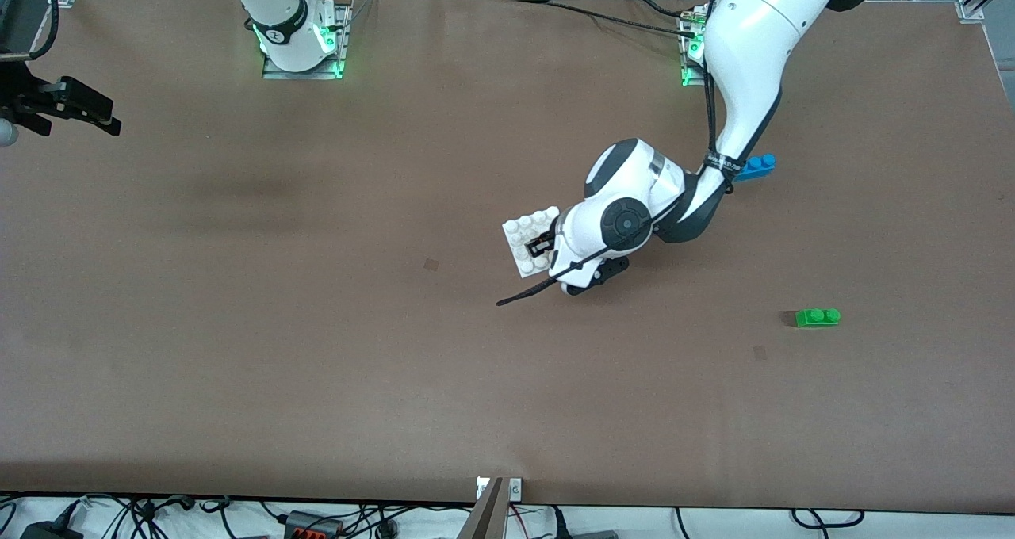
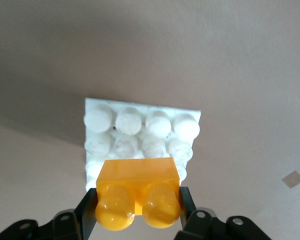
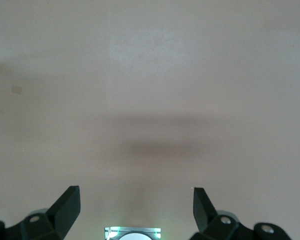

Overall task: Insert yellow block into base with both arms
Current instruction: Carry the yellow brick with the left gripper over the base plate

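Observation:
The yellow block (image 2: 137, 175) is clamped between the black fingers of my left gripper (image 2: 137, 201), its two studs facing the wrist camera. It is over the white studded base (image 2: 140, 122), covering the edge row of studs; I cannot tell whether it touches them. In the front view the left gripper (image 1: 542, 246) reaches down onto the base (image 1: 523, 228) near the table's middle, and the hand hides the block. My right gripper (image 3: 135, 195) is open with nothing in it, held high over bare table near the right arm's end (image 1: 99, 115), and waits.
A blue brick (image 1: 757, 166) lies partly under the left arm's forearm, farther from the front camera than the base. A green brick (image 1: 817, 317) lies nearer the camera toward the left arm's end. A loose black strap (image 1: 523, 293) trails from the left hand.

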Robot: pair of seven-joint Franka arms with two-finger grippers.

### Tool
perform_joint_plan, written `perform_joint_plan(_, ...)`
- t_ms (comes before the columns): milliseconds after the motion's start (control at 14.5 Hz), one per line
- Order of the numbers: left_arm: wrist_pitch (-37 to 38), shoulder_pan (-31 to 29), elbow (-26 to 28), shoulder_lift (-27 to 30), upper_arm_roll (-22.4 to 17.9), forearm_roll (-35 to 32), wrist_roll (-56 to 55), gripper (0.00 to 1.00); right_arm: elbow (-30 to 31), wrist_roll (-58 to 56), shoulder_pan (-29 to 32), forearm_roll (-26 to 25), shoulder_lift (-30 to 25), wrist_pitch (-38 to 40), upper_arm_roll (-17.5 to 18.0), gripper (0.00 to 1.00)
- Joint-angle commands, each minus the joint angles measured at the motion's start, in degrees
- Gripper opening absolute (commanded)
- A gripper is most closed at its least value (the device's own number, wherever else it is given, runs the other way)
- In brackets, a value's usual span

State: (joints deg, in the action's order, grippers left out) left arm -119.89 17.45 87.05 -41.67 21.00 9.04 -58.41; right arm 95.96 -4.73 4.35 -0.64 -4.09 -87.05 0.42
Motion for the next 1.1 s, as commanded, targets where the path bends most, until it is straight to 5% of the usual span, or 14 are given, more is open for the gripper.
perform_joint_plan(0, -0.9, 1.0, -0.1, -1.4, -0.3, 0.2, -0.7, 0.48, -4.8, 0.4, 1.0, 0.5, 4.3, 0.0, 0.4, 1.00)
perform_joint_plan(1033, -2.3, 1.7, 1.5, -2.1, -0.5, -1.0, 0.4, 0.49, -6.7, 0.3, 1.1, -0.1, 5.6, -0.7, 0.3, 1.00)
